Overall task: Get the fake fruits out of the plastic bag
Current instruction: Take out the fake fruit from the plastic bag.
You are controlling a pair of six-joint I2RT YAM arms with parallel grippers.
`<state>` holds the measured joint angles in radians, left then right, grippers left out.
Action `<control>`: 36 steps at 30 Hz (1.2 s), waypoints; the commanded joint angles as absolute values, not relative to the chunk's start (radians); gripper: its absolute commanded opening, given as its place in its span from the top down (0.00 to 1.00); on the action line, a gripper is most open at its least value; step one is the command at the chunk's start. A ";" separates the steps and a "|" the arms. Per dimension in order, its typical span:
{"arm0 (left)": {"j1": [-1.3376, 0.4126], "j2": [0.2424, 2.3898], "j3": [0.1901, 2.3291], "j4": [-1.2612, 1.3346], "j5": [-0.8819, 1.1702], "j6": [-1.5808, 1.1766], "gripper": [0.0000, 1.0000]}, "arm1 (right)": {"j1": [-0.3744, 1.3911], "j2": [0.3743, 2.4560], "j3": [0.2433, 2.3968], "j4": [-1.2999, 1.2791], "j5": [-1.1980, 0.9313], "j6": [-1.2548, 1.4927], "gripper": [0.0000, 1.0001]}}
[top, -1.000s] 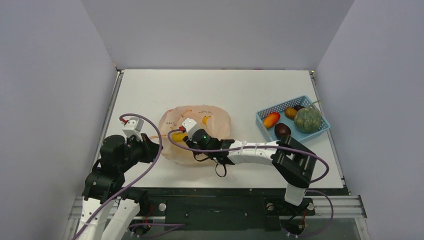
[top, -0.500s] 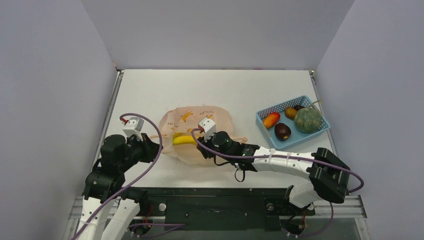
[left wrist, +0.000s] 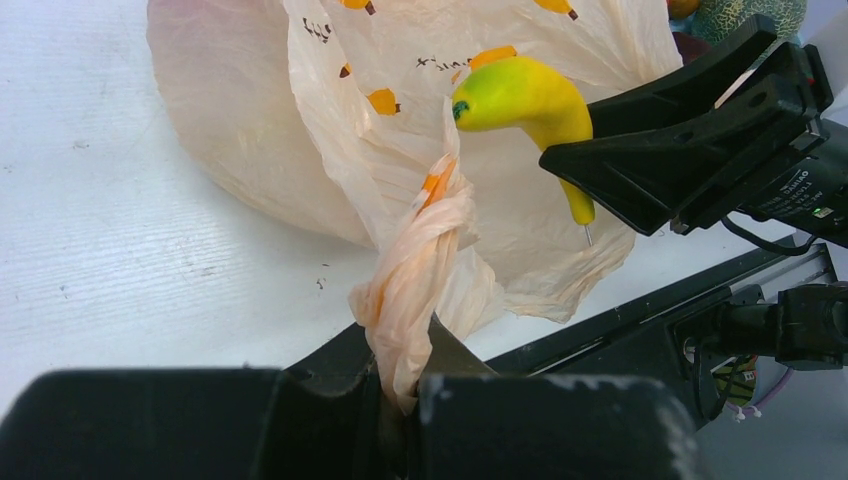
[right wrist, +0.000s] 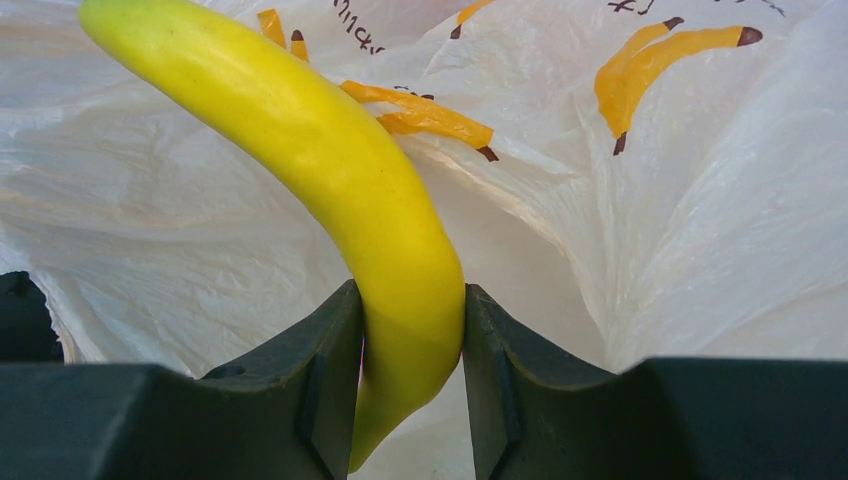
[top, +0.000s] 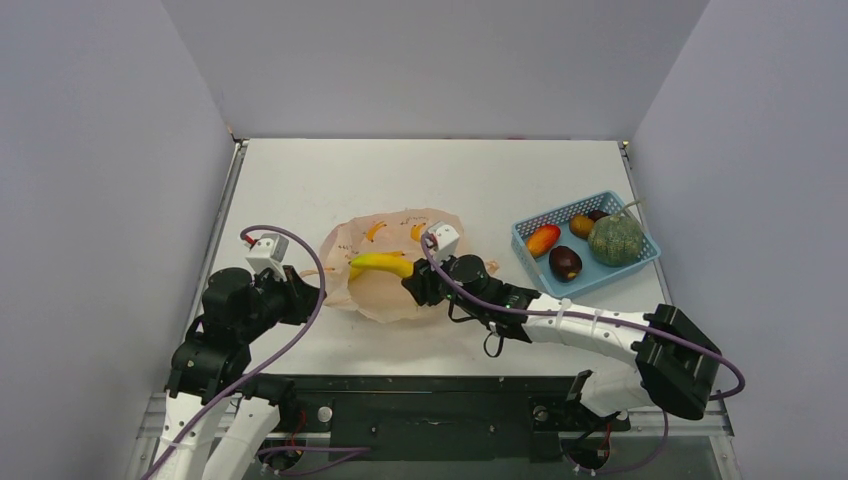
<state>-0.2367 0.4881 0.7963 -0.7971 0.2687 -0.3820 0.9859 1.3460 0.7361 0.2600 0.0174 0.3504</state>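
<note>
Blue basket (top: 560, 209) right of plastic bag (top: 385, 296)

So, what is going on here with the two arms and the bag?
The left gripper is shut on the twisted handle of the plastic bag. The right gripper grips the yellow banana, just over the bag and seemingly outside it. A mango, a green melon and a dark maroon fruit lie in the blue basket on the right.
</note>
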 commanded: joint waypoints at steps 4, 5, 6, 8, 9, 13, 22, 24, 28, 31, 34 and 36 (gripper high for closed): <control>-0.241 0.474 0.804 -0.746 0.268 -0.386 1.00 | 0.921 1.232 0.689 0.354 0.010 0.400 1.00; -0.241 0.472 0.804 -0.746 0.267 -0.386 1.00 | 0.902 1.209 0.669 0.371 -0.029 0.426 1.00; -0.241 0.470 0.803 -0.746 0.267 -0.386 1.00 | 0.891 1.197 0.661 0.406 -0.051 0.461 1.00; -0.240 0.471 0.803 -0.744 0.268 -0.386 1.00 | 0.866 1.168 0.640 0.453 -0.112 0.511 1.00; -0.240 0.475 0.803 -0.743 0.270 -0.385 1.00 | 0.860 1.149 0.634 0.463 -0.128 0.522 1.00; -0.240 0.482 0.803 -0.744 0.275 -0.383 1.00 | 0.834 1.126 0.639 0.525 -0.179 0.616 1.00; -0.239 0.529 0.803 -0.744 0.297 -0.376 1.00 | 0.938 1.271 0.855 0.497 -0.123 0.481 1.00; -0.241 0.530 0.804 -0.745 0.298 -0.376 1.00 | 0.977 1.301 0.918 0.429 0.010 0.376 1.00; -0.242 0.508 0.804 -0.744 0.287 -0.380 1.00 | 0.972 1.338 0.992 0.336 0.211 0.302 1.00; -0.244 0.494 0.802 -0.743 0.285 -0.380 1.00 | 0.936 1.350 1.026 0.268 0.287 0.261 1.00; -0.243 0.486 0.802 -0.742 0.287 -0.380 1.00 | 0.927 1.343 1.016 0.223 0.335 0.151 1.00; -0.243 0.487 0.803 -0.743 0.286 -0.380 1.00 | 0.962 1.353 1.007 0.187 0.433 0.041 1.00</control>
<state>-0.2371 0.4931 0.7963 -0.7959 0.2771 -0.3813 0.9291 1.3388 0.9874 0.2707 0.2440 0.2440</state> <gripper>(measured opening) 0.004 0.336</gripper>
